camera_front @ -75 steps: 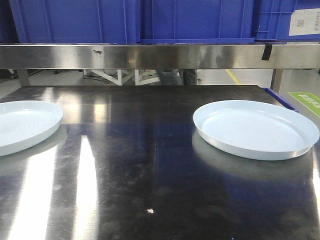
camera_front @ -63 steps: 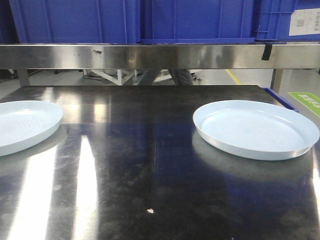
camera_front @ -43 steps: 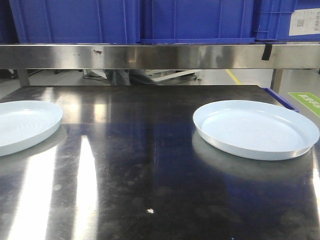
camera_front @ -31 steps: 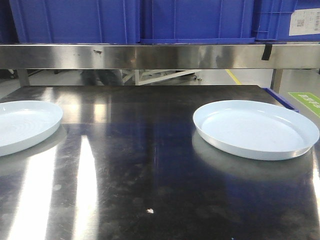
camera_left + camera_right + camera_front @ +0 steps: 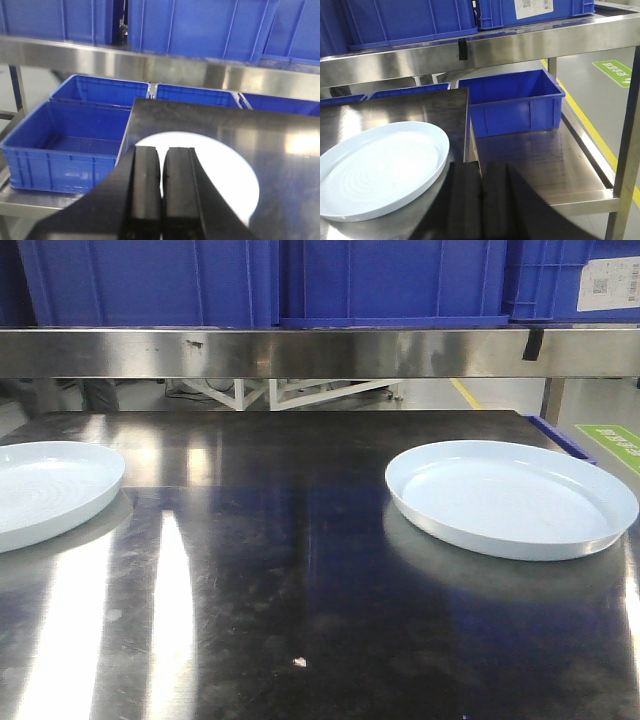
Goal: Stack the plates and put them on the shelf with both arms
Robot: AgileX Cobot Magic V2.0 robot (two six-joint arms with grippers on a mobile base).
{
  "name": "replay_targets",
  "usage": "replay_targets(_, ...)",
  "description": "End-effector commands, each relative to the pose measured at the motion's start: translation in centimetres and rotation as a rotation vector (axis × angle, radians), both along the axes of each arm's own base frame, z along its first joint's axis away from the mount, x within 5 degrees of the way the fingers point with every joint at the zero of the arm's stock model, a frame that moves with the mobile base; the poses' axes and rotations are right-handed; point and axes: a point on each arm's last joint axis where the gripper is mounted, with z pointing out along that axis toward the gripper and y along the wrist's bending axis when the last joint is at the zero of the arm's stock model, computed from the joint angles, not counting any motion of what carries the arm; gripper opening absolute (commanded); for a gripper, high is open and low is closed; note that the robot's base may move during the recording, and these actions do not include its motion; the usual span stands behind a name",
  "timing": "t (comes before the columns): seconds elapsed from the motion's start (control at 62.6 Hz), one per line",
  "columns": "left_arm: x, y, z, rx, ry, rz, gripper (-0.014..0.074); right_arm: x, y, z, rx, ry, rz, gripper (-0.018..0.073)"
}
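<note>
The two plates have not moved at all. The left plate (image 5: 50, 490) sits at the left side of the front view. The right plate (image 5: 510, 498) sits at the right side, well apart from it. Both lie flat on the dark shiny table (image 5: 300, 580).

The only thing that changed is far at the back, under the shelf (image 5: 300, 352). A dark shape (image 5: 98, 395), likely somebody's legs, went from the middle over to the upper left. That does nothing to the plates. So the job looks like it has not begun: no plate is lifted, and they are not stacked.

In the left wrist view the left gripper (image 5: 161, 150) is at the bottom middle. Its fingers are almost pressed together, with nothing between them. The left plate (image 5: 220, 165) is just past them. The right gripper (image 5: 481, 167) is the same, squeezed nearly closed and empty, with the right plate (image 5: 380, 165) to its left.

Some things are hard to see. The left plate is cut off by the left edge of the front view. No arm shows there. In the left wrist view the plate is a bright white blur and the fingers hide its near part. Blue bins (image 5: 390, 280) fill the shelf, and I cannot see a free spot.
</note>
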Motion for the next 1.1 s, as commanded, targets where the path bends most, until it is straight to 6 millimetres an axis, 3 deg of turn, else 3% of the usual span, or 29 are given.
replay_targets(0.0,1.7,0.0,5.4,0.028,0.001,0.006,0.0088,-0.2,0.0,1.4,-0.016,-0.118,-0.005,0.0048)
replay_targets(0.064,3.4,0.1,8.7,0.054,0.108,0.017,0.0088,-0.2,0.0,1.4,-0.016,-0.118,-0.005,0.0048)
replay_targets(0.144,5.9,0.2,11.2,0.077,0.245,0.025,0.0088,-0.2,0.0,1.4,-0.016,-0.118,-0.005,0.0048)
replay_targets(0.303,9.8,0.2,13.3,0.099,0.415,0.022,0.0088,-0.2,0.0,1.4,-0.016,-0.118,-0.005,0.0048)
replay_targets(0.799,11.9,0.4,14.0,0.158,0.355,0.04,0.0088,-0.2,0.0,1.4,-0.016,-0.118,-0.005,0.0048)
replay_targets(1.086,12.0,0.4,14.0,0.157,0.353,0.039,0.0088,-0.2,0.0,1.4,-0.016,-0.118,-0.005,0.0048)
